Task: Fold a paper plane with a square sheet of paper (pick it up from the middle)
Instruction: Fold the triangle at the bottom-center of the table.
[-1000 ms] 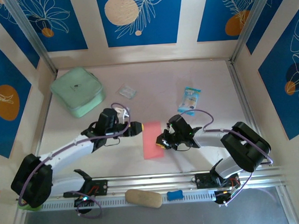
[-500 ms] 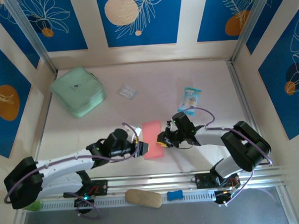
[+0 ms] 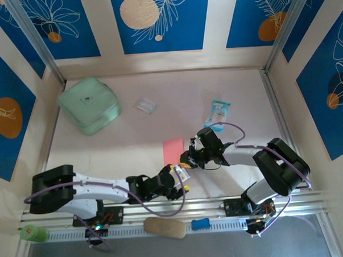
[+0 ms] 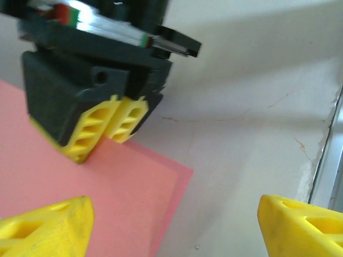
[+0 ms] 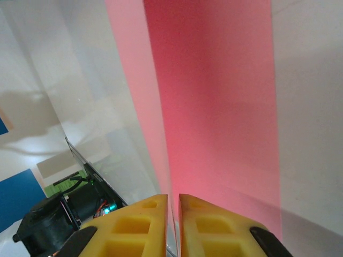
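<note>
1. The sheet of paper (image 3: 173, 149) lies on the pale table (image 3: 238, 86), near the front edge and between the two grippers. It is salmon-pink and folded into a narrow strip (no pointed nose can be seen on it).
2. From the top camera its long axis runs from near to far, leaning only a little. The far short edge faces the back wall, and the near end is hidden under the left gripper (image 3: 181, 180).
3. In the right wrist view the paper (image 5: 214, 107) stretches straight away from the fingers as a long band. A paler pink layer runs along its left side.
4. The right gripper (image 3: 186, 160) stands at the right long edge of the paper. Its yellow fingers (image 5: 209, 227) are pressed nearly together, and the paper's edge seems to go into the thin gap between them.
5. The left wrist camera agrees: the right gripper (image 4: 110, 131) has both fingers together, with the tips touching the paper (image 4: 107, 187) at its edge, close to one corner.
6. The left gripper (image 4: 174, 225) has its jaws spread wide. One fingertip is over the pink paper, the other over bare table, and nothing is held between them.
7. Well apart, at the far side of the table, lie a mint-green pouch (image 3: 89, 105), a small clear wrapper (image 3: 146, 104) and a blue-and-white snack packet (image 3: 218, 113).
</note>
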